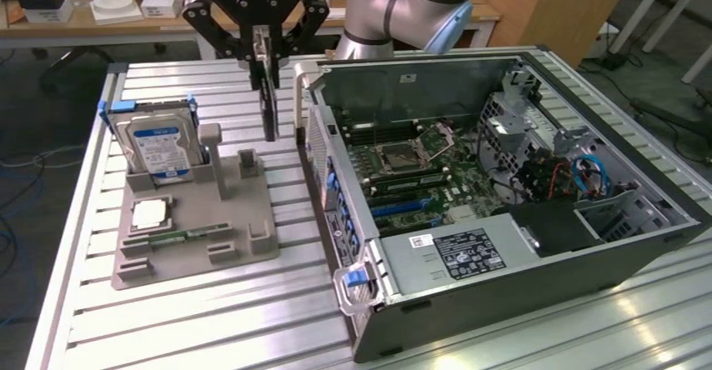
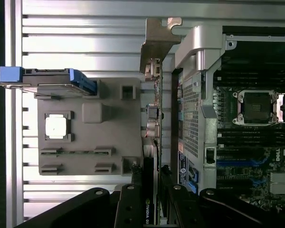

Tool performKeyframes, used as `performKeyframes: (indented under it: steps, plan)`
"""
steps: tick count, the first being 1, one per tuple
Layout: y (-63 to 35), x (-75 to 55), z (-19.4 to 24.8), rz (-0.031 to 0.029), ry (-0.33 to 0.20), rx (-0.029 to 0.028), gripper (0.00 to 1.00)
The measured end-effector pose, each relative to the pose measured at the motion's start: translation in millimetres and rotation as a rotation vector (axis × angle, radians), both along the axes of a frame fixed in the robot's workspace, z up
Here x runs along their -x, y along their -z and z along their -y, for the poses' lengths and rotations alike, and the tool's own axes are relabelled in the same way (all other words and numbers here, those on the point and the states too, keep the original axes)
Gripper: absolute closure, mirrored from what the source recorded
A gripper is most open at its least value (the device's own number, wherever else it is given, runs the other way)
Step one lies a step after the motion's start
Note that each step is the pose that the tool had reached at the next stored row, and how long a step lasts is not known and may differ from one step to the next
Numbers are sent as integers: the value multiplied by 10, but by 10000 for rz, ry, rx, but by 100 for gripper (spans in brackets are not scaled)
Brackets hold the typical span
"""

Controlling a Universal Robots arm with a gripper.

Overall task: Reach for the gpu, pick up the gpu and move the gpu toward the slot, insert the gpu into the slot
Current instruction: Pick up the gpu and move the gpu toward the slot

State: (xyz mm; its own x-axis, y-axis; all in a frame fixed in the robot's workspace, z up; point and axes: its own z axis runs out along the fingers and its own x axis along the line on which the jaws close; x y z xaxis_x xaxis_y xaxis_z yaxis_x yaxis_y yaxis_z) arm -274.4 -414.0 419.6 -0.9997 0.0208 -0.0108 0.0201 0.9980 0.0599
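Observation:
My gripper (image 1: 263, 60) hangs above the table, shut on the gpu (image 1: 270, 107), a thin dark card held on edge and pointing down. The card is lifted off the grey fixture (image 1: 195, 220) and hovers between it and the side wall of the open computer case (image 1: 333, 195). In the wrist view the gpu (image 2: 151, 142) appears edge-on between my fingers (image 2: 133, 202), its silver bracket (image 2: 156, 42) at the far end. Blue slots (image 1: 401, 207) lie on the motherboard inside the case, to the exterior view's right of the card; in the wrist view the blue slots (image 2: 237, 164) are beyond the case wall.
A blue-labelled hard drive (image 1: 158, 145) stands in the fixture, with a small square CPU chip (image 1: 150, 213) in front of it. The case's wall and grey handle (image 1: 356, 282) rise beside the card. The slatted metal table (image 1: 200, 320) extends forward.

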Motion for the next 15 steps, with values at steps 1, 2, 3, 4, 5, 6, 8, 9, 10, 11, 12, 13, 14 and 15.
performKeyframes:
  steps: [1,2,3,4,5,6,8,9,10,11,12,13,14,15]
  plan:
    - [0,-10,0,0,33,1,74]
    - [0,-19,0,1,70,5,74]
    - [0,-28,0,-1,112,30,74]
    - [0,-39,0,-4,155,97,74]
    - [0,-50,0,-7,190,163,74]
    - [0,-62,0,-10,224,230,74]
    - [0,-124,0,-23,303,405,74]
    - [0,-145,0,-25,315,423,74]
    - [0,-167,0,-27,323,435,74]
    - [0,-191,0,-29,330,441,74]
    - [0,-214,0,-30,338,445,74]
    - [0,-239,0,-32,343,447,74]
    - [0,-265,0,-34,347,448,74]
    - [0,-293,0,-35,350,450,74]
